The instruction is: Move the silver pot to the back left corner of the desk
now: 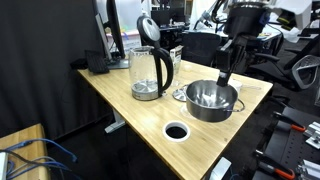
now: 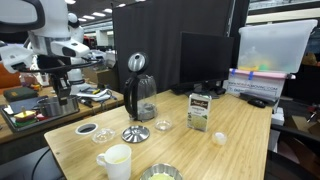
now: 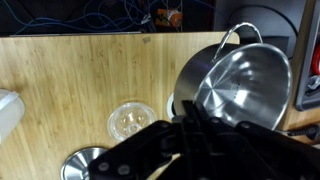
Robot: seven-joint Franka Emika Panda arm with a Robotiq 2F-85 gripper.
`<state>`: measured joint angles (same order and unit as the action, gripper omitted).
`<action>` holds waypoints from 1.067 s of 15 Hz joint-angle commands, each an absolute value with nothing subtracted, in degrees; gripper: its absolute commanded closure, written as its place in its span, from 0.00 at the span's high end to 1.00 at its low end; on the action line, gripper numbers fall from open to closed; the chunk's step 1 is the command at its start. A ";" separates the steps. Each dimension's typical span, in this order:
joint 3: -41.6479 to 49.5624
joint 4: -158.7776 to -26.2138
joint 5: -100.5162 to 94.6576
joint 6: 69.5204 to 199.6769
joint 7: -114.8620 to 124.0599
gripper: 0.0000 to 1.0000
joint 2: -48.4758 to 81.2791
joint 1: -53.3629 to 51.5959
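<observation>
The silver pot [image 1: 212, 100] is shiny and round and hangs tilted from my gripper in the air. In an exterior view it shows off to the left of the desk. My gripper [image 1: 220, 82] comes down on the pot's rim from above. In the wrist view the dark fingers [image 3: 190, 108] are closed together on the near rim of the pot [image 3: 245, 85], whose inside faces the camera.
A tall glass kettle [image 1: 150, 72] with a black handle stands mid-desk. A flat silver disc [image 2: 135, 134], a glass lid [image 3: 130, 120], a white cup [image 2: 115, 160], a box [image 2: 200, 110] and a monitor [image 2: 205, 60] are on the desk. A plastic bin [image 2: 272, 45] is behind.
</observation>
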<state>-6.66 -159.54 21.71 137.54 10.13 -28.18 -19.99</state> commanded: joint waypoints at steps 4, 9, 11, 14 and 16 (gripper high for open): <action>-8.50 -156.01 25.73 137.21 2.61 0.01 -21.77 -23.65; -10.28 -150.98 26.20 139.09 1.10 0.01 -12.12 -23.16; -10.76 -148.37 25.62 140.03 1.52 0.01 -7.71 -22.26; -11.17 -144.87 25.26 139.88 1.86 0.01 -2.25 -20.94; -11.24 -143.39 24.61 140.07 2.35 0.01 0.81 -19.70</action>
